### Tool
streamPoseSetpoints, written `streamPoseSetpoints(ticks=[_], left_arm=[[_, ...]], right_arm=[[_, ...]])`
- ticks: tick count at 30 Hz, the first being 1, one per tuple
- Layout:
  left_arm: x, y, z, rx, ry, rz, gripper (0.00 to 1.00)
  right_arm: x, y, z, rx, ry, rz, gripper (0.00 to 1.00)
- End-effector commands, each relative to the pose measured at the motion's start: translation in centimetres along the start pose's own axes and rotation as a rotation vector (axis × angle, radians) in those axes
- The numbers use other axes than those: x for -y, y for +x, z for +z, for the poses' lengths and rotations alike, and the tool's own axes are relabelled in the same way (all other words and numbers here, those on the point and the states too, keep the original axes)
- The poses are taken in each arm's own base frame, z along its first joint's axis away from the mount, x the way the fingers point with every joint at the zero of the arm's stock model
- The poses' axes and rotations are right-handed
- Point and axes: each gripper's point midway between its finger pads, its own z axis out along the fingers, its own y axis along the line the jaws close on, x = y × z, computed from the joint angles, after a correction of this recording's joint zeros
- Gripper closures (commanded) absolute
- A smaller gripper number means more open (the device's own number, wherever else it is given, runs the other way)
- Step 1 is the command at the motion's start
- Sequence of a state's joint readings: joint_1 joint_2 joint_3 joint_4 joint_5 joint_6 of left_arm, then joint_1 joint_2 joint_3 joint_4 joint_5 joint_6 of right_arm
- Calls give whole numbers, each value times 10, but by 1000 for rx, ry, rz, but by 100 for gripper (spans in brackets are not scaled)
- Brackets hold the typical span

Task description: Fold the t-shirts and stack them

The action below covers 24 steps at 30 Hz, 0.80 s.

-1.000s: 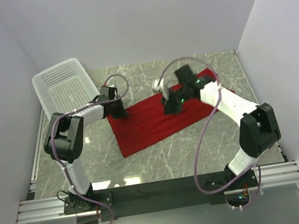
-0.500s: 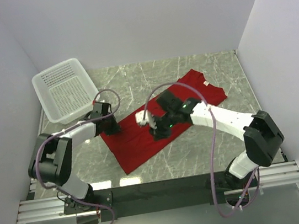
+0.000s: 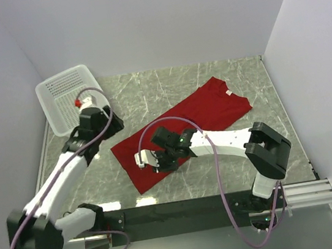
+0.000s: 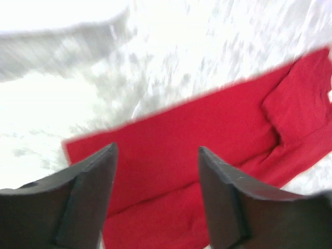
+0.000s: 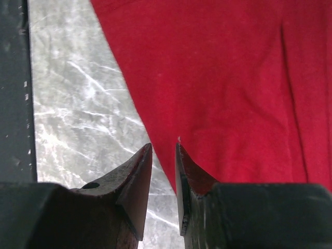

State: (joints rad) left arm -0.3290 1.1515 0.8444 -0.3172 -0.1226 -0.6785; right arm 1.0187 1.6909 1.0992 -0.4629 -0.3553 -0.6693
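Red t-shirt (image 3: 201, 110) now lies folded lengthwise; left pincer (image 4: 156, 150) sprang wide, right pincer (image 5: 163, 146) narrow at hem.

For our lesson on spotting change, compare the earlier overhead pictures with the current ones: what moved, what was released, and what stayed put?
The left gripper let go of the t-shirt at its left corner, opened, and lifted away toward the basket. The right gripper swept across the shirt to its near-left edge, jaws nearly together; a pinch cannot be confirmed. The shirt slid slightly nearer. The basket stayed put.
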Motion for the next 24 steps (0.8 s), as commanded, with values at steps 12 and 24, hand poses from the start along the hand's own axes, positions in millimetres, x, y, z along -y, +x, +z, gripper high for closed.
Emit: streamPoseSetpoints(ticks=[12, 24], left_arm=[[-61, -26, -104, 292, -112, -9, 2], [-62, -25, -113, 305, -103, -13, 2]], right_arm=[[13, -8, -7, 32, 108, 98, 70], [38, 9, 21, -81, 173, 144, 73]])
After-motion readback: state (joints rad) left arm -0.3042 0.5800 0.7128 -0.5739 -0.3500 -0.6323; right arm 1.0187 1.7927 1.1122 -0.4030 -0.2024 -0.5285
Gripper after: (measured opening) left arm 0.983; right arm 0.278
